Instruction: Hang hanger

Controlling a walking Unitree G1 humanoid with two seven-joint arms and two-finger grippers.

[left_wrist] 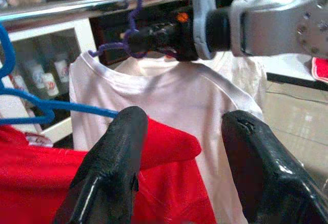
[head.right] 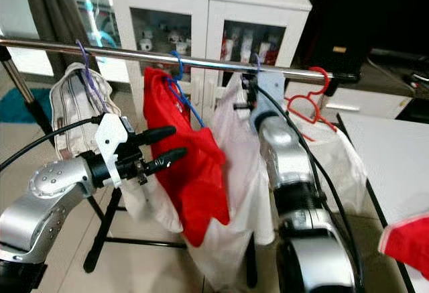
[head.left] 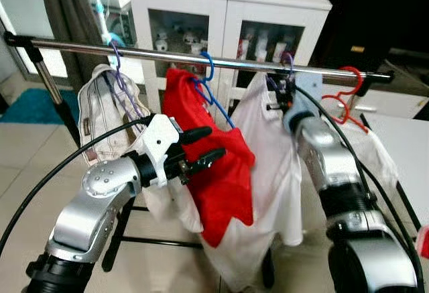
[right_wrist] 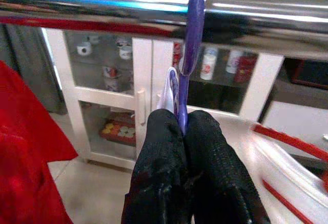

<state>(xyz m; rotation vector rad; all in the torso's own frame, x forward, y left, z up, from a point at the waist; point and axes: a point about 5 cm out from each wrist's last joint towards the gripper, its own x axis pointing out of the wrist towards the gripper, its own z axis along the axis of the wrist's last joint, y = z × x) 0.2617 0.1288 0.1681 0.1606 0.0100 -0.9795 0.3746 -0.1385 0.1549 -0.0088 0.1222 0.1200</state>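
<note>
My right gripper [right_wrist: 183, 126] has its jaws clenched on the purple hanger [right_wrist: 192, 29], hooked over the rail [head.left: 201, 56]; next I release. Left gripper [head.left: 201, 147] jaws released.

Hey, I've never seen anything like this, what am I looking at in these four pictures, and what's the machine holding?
This is a humanoid robot with two silver arms, each ending in a two-fingered black hand. Two pictures come from cameras on its head, looking down at a clothes rail; the other two come from cameras on its wrists. The right hand is shut on a purple hanger whose hook is over the rail, carrying a white shirt. The left hand is open beside a red shirt on a blue hanger. A red hanger hangs near the rail's end.
</note>
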